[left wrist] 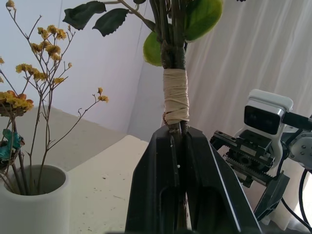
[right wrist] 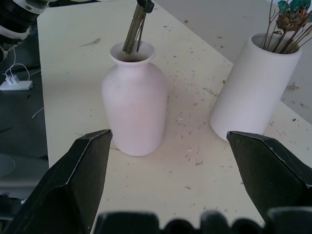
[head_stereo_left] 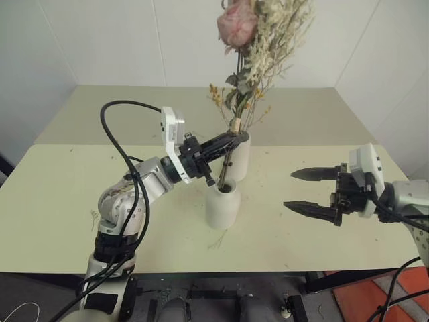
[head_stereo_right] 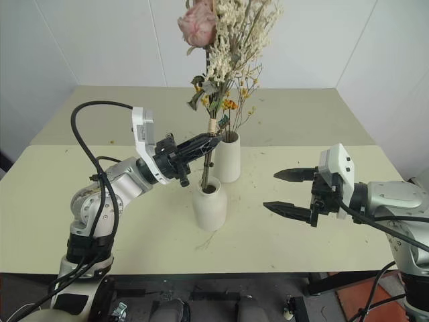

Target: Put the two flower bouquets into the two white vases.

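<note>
Pale table (head_stereo_left: pixel 60 201) flecked with dried crumbs; white walls (head_stereo_left: pixel 100 40); orange-red floor patch (head_stereo_left: pixel 355 295)

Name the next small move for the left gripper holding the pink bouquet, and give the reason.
Probably lower it a little further, then let go. The left gripper is shut on the fuller bouquet below its tape wrap, and the stem ends already sit inside the mouth of the short bottle vase. The thin yellow bunch already stands in the tall vase; the right gripper is open, holding nothing.

Bare lab: white walls (head_stereo_left: pixel 100 40), plain table (head_stereo_left: pixel 53 194).
</note>
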Controlling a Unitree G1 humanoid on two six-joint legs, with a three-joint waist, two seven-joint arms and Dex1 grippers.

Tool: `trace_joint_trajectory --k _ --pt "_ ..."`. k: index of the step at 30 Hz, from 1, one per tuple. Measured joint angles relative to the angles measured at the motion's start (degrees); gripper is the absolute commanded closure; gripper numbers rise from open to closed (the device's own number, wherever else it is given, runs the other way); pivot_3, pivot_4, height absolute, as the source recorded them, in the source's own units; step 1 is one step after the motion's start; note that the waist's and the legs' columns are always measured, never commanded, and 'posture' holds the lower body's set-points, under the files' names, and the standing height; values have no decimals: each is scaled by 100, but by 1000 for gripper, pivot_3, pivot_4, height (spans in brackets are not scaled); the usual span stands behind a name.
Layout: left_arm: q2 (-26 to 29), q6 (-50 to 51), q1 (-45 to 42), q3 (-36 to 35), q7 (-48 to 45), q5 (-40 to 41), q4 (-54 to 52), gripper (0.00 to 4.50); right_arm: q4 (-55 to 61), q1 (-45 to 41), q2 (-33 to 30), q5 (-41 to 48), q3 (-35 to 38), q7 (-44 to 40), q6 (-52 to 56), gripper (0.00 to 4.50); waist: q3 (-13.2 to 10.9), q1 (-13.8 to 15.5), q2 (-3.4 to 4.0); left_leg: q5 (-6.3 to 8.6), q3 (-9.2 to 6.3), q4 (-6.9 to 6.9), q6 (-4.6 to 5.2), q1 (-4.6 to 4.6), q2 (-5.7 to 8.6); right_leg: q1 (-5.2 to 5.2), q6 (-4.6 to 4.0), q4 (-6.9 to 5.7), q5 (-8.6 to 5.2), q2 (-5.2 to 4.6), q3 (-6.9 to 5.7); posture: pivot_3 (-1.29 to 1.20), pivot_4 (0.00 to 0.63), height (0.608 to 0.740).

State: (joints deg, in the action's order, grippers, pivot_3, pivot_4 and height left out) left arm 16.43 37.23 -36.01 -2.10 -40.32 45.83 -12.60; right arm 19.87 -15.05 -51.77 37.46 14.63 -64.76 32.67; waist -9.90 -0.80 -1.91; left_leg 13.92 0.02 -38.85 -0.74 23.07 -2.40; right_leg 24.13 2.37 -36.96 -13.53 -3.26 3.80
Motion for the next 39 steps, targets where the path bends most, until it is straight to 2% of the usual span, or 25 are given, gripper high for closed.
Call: trace_joint_trajectory --k 11,12,14,21,25,30,36,39 --pt "-26 -60 268 234 -112 -269 12 4492 94 90 3 105 53 119 0 0 0 1 0 0 0 0 0 0 0 0 0 0 0 0 0 0 150 740" --pt "-13 -56 318 259 -123 -297 12 3806 97 96 3 108 53 125 0 0 0 0 0 0 0 0 0 0 0 0 0 -1 0 0 0 0 150 740" --pt "47 -15 366 281 -142 -298 9 3374 98 116 3 111 55 133 0 0 0 1 0 0 0 0 0 0 0 1 0 -1 0 0 0 0 150 740" --pt "426 226 551 72 -143 -131 -250 1215 98 179 2 112 56 136 0 0 0 -8 0 0 0 1 0 0 -2 1 0 -1 0 0 0 0 150 740" --pt "1021 519 1206 -427 -56 193 -883 24 78 168 -1 110 63 132 -1 0 0 -48 1 0 2 3 0 -5 -7 3 0 -3 -1 4 5 0 150 740" --pt "2018 687 2413 -1414 -101 416 -1445 24 4 139 -6 94 40 100 -12 0 0 -34 1 0 6 3 0 -12 -8 0 -1 -5 -1 3 5 0 150 740" --pt "2820 643 3369 -2498 -559 617 -1752 24 -109 -7 -17 93 -44 -5 -41 0 0 18 0 0 9 5 0 -12 -9 -2 -4 -2 -4 1 1 0 150 740" --pt "3014 562 3713 -2974 -767 620 -1801 24 -152 -19 -18 93 -63 -30 -41 0 0 8 1 1 11 8 0 -12 -11 2 -6 -2 -5 2 1 0 150 740"
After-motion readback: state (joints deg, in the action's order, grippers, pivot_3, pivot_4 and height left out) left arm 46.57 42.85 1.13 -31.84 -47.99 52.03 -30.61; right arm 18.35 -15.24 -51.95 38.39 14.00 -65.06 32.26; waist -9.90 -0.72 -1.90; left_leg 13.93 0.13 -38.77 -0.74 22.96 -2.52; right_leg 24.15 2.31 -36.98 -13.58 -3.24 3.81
